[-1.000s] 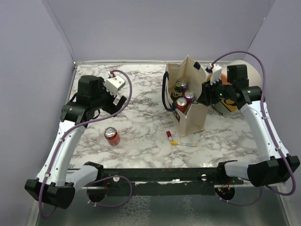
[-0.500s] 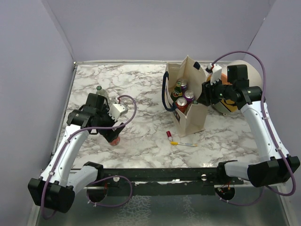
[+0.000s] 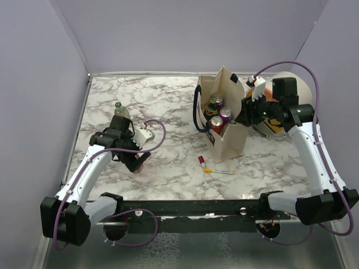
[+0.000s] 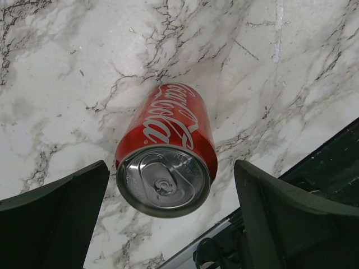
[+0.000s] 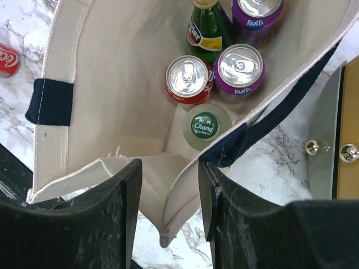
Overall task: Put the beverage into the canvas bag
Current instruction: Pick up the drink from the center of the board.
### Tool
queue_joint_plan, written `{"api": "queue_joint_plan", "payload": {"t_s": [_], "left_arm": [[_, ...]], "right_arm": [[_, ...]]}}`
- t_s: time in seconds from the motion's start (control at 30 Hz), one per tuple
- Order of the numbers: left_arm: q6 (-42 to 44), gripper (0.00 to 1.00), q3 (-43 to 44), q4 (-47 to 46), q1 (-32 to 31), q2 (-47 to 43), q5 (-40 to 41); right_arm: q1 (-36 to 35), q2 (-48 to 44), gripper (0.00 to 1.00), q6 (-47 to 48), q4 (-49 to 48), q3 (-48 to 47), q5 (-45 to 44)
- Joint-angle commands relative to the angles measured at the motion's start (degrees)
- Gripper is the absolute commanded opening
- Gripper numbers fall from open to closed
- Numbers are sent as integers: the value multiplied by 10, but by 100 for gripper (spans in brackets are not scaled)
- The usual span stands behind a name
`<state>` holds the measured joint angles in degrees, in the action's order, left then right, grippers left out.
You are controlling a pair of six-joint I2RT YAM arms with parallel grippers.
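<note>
The beverage, a red Coca-Cola can [image 4: 166, 134], stands upright on the marble table. My left gripper [image 4: 171, 168] is lowered over it and open, one finger on each side, neither touching. In the top view this gripper [image 3: 136, 161] hides most of the can. The canvas bag [image 3: 230, 143] stands upright right of centre, with several cans and bottles inside. My right gripper [image 3: 245, 115] is at the bag's right rim. In the right wrist view its fingers [image 5: 132, 213] are on either side of a fold of the rim [image 5: 179, 207] beside the navy handle [image 5: 235, 140].
Inside the bag are a red can [image 5: 188, 78], purple Fanta cans [image 5: 241, 70], a green bottle [image 5: 206, 28] and a Chang cap [image 5: 203, 126]. A cream-and-orange container [image 3: 286, 92] stands behind the right arm. A green bottle [image 3: 118, 106], a pen [image 3: 219, 171] and a dark front rail [image 3: 196, 206] are nearby.
The left arm has come down and toward the front, from raised above the table to straddling the red can. The right arm and the bag have stayed put.
</note>
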<state>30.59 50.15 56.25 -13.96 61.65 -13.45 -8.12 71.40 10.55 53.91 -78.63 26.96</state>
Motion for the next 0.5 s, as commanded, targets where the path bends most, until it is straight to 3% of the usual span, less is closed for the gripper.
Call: {"api": "queue_joint_plan", "payload": {"t_s": [0.0,0.37,0.47], "left_arm": [[5,95,-20,-44,3,3,20],[-7,75,-41,-72,3,10,17],[-11,65,-39,-76,4,9,16]], "right_arm": [[3,-24,45,-9,-23,10,15],[3,-33,45,-5,-22,20,14],[3,-36,45,-6,-23,25,14]]}}
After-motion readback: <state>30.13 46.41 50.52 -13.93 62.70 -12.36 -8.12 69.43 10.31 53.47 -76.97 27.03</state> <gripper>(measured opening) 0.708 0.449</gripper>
